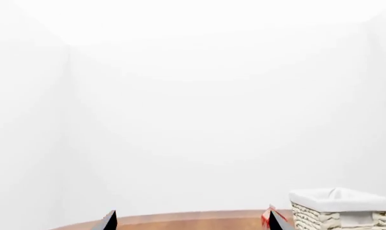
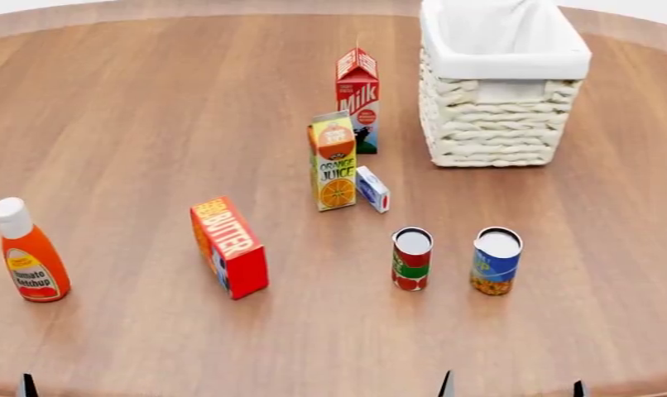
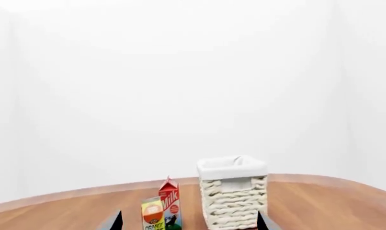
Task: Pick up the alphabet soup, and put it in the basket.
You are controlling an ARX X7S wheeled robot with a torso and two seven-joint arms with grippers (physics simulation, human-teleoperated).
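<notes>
Alphabet soup (image 2: 496,261): upright on the wooden table (image 2: 146,124), near side, just right of a red-and-green can (image 2: 411,259) and apart from it; seen in the head view only.

Basket (image 2: 499,124): far right of the table, well beyond the soup; all three views show it.

Milk carton (image 2: 358,99) and orange juice carton (image 2: 333,161): standing left of the basket, also in the right wrist view (the small white-and-blue box (image 2: 372,188) beside the juice is not).

Butter box (image 2: 230,246), ketchup bottle (image 2: 26,252): left half, head view only.

Left gripper (image 1: 193,221): dark fingertips spread wide, holding nothing.

Right gripper (image 3: 189,221): tips likewise spread apart, empty, facing the cartons and basket.
</notes>
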